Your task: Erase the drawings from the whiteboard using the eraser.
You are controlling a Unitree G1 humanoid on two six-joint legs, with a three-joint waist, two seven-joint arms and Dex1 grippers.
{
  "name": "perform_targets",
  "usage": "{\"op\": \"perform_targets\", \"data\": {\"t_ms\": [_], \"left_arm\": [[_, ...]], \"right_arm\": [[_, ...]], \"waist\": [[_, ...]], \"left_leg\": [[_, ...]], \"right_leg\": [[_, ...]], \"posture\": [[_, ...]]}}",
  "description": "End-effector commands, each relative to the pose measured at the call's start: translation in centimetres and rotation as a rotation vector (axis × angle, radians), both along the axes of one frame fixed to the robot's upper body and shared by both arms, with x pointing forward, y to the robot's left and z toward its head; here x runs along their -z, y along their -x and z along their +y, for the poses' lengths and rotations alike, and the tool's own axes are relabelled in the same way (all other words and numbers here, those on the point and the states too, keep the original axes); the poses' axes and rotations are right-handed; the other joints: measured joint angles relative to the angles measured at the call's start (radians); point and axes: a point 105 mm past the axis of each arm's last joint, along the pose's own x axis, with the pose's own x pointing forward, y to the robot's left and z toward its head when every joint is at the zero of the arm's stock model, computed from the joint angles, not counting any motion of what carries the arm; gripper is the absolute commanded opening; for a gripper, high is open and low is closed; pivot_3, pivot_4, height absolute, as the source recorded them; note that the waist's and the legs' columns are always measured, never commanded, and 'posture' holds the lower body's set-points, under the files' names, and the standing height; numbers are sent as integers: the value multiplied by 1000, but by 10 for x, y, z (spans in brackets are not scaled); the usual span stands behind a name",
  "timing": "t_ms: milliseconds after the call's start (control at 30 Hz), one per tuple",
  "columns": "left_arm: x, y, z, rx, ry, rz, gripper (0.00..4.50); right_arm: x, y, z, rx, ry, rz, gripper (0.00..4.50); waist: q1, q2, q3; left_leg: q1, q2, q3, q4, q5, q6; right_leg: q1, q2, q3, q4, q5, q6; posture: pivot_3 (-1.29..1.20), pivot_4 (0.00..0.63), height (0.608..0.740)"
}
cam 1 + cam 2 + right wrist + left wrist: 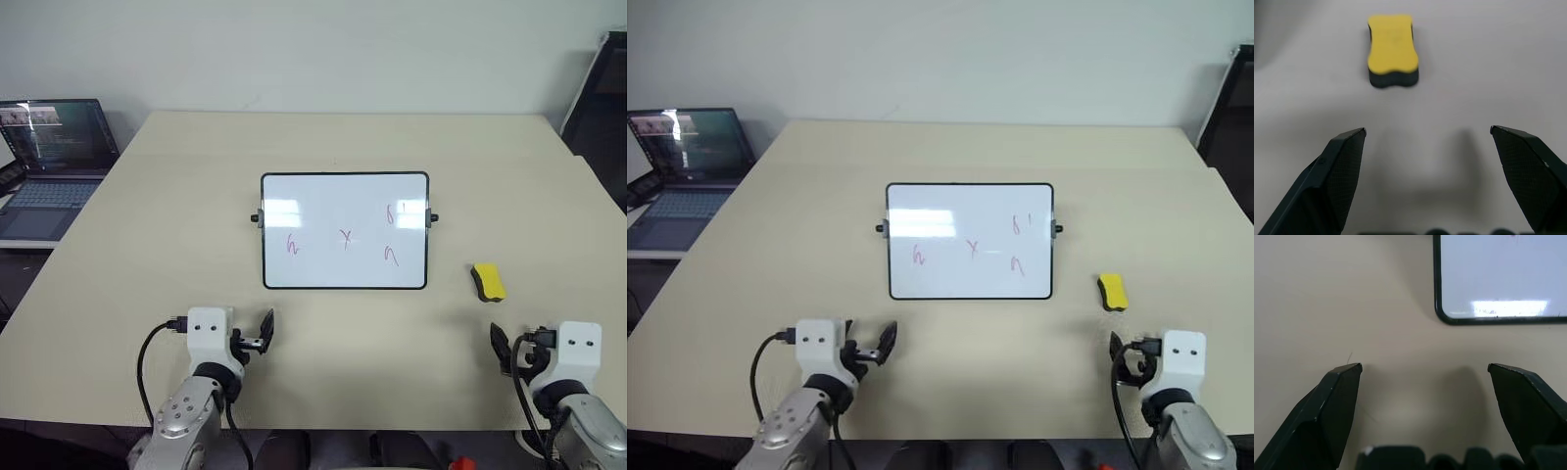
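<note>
The small oblong yellow eraser with a dark underside (488, 282) lies untouched on the beige tabletop (147, 255), just right of the glossy white, dark-framed whiteboard (323, 257), whose thin pink-purple marker drawings (345, 238) are all intact. The task looks to be at its first step: the right end effector (1427, 132), gaping and empty, sits just near of the eraser, and the left end effector (1424, 367), also wide open and empty, near the board's left corner. Next, the right one should reach forward, straddle the block and close

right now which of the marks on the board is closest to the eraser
The squiggle at the lower right of the whiteboard, the one below the two small top-right marks; it sits nearest the eraser; the x and left squiggle lie farther left.
</note>
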Motion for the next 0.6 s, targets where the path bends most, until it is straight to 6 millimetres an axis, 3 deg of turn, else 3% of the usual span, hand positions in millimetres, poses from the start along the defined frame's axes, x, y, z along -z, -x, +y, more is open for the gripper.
{"op": "perform_targets", "data": {"t_ms": [33,333,500,600], "left_arm": [[-11,4,-2,22,3,-47,4500],[-10,-3,-3,64,-11,-56,4500],[-17,-17,-5,79,-13,-98,4500],[-13,-23,5,34,-20,-101,4500]], "right_arm": [[-17,5,1,-5,17,-53,4477],[-12,10,4,21,10,-62,4477],[-11,3,9,26,-9,-86,4477],[-7,-5,12,24,-10,-91,4477]], "waist": [[0,0,0],[0,0,0],[0,0,0],[-1,0,0]], "left_leg": [[0,0,0,0,0,0],[0,0,0,0,0,0],[1,0,0,0,0,0],[1,0,0,0,0,0]], "right_leg": [[0,0,0,0,0,0],[0,0,0,0,0,0],[0,0,0,0,0,0],[0,0,0,0,0,0]], "posture": [[0,150,740],[0,150,740],[0,150,740],[0,150,740]]}}
